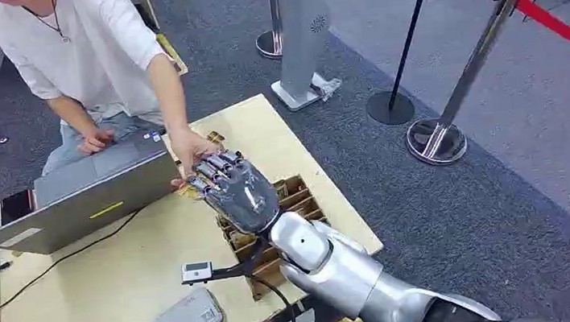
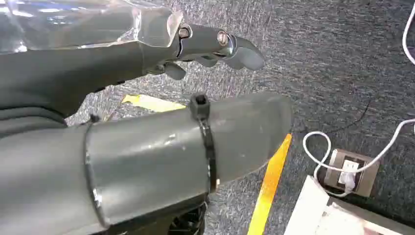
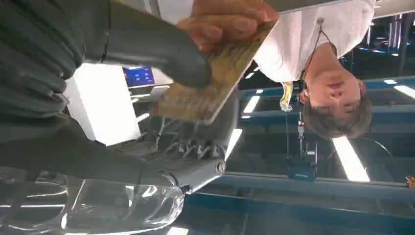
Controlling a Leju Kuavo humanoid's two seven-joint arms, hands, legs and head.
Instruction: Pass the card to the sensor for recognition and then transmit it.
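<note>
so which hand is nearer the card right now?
Right. The right hand has its thumb on the card, which a person's hand also grips. The left hand hangs over the carpet floor, away from it.

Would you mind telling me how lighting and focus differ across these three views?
Head view: even light, sharp, no glare on the table. Left wrist view: the close left hand is slightly soft, the carpet sharper. Right wrist view: upside down, ceiling lights and a white screen blow out, and the card looks blurred.
</note>
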